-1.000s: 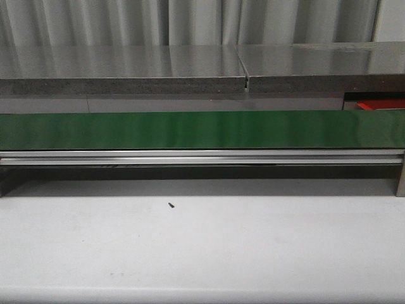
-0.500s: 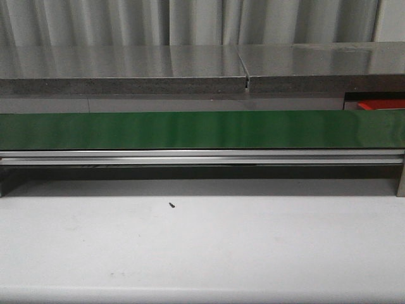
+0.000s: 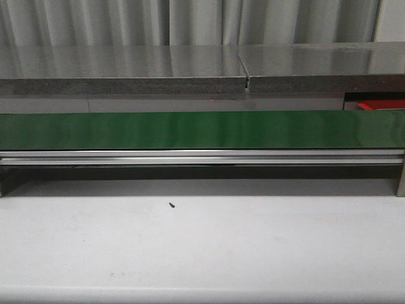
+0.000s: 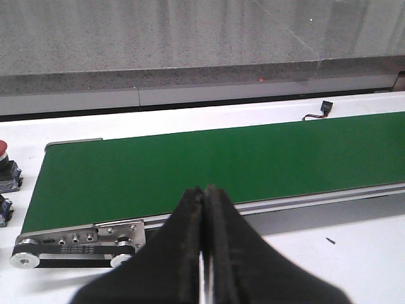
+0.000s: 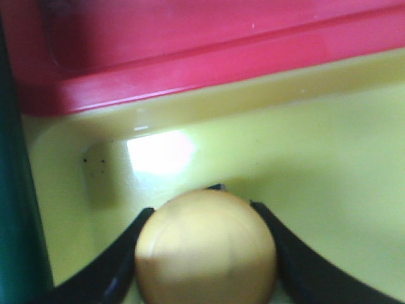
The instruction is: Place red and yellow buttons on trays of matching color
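Right gripper (image 5: 205, 253): fingers (image 5: 120, 266) clamped on either side of the yellow button (image 5: 205, 250), holding it. Button sits inside the yellow tray (image 5: 329, 177), low over the tray floor; can't tell if it's touching. Red tray (image 5: 190, 57) is directly next to the yellow one, rims touching or nearly so. Dark green edge of the conveyor belt (image 5: 16, 209) shows along one side of the right wrist view.

Left gripper (image 4: 204, 253): black fingers pressed together, nothing between them, parked over the white table (image 4: 354, 253) just short of the belt. Belt surface is bare in the left wrist view. Beside the belt's roller end, a control box with a red-capped button (image 4: 3, 149) is cut off at the frame edge.

Front view: neither arm is visible. A sliver of the red tray shows at far right behind the belt, plus 1 small dark speck (image 3: 171, 204) on the table.
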`<state>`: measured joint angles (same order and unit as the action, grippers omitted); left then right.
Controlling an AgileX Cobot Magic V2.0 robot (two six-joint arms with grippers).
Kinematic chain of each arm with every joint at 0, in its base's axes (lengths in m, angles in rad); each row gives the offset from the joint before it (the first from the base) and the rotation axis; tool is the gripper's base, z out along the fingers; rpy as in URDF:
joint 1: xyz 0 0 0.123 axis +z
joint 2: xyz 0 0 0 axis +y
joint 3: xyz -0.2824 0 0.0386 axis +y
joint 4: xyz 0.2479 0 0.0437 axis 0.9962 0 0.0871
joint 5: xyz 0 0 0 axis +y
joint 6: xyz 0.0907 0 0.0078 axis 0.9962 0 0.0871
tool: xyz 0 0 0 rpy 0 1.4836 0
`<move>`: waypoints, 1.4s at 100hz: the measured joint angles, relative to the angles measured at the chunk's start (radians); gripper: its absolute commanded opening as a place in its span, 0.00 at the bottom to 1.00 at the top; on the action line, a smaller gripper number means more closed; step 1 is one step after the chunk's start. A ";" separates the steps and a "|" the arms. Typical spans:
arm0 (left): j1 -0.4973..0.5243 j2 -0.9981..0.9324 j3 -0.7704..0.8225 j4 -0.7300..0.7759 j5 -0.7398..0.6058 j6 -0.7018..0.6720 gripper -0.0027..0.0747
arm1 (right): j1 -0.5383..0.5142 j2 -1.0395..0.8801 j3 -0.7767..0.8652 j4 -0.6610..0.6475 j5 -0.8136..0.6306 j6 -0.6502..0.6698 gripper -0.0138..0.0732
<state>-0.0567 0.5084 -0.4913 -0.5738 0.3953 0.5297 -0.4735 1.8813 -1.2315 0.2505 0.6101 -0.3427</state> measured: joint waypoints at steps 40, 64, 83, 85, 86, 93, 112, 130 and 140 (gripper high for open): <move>0.000 0.000 0.000 0.000 0.000 0.000 0.01 | 0.003 -0.086 0.000 0.002 0.002 0.000 0.89; 0.000 0.000 0.000 0.000 0.000 0.000 0.01 | 0.055 -0.293 0.005 0.013 0.004 0.000 0.89; 0.000 0.000 0.002 0.000 0.000 0.000 0.01 | 0.140 -0.496 0.077 0.017 0.006 -0.008 0.89; 0.000 0.000 0.002 0.000 0.000 0.000 0.01 | 0.150 -0.511 0.090 0.017 0.006 -0.008 0.89; 0.000 0.000 0.002 0.000 0.000 0.000 0.01 | 0.157 -0.526 0.095 0.017 0.006 -0.008 0.89; 0.000 0.000 0.002 0.000 0.000 0.000 0.01 | 0.192 -0.602 0.150 0.019 0.004 -0.012 0.89; 0.000 0.000 0.002 0.000 0.000 0.000 0.01 | 0.276 -0.808 0.351 0.019 0.004 -0.020 0.89; 0.000 0.000 0.002 0.000 0.000 0.000 0.01 | 0.308 -0.984 0.510 0.019 0.004 -0.024 0.84; 0.000 0.000 0.002 0.000 0.000 0.000 0.01 | 0.308 -1.067 0.560 0.019 0.004 -0.025 0.67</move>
<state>-0.0567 0.5084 -0.4896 -0.5738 0.3953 0.5297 -0.1655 0.8147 -0.6717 0.2692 0.6139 -0.3679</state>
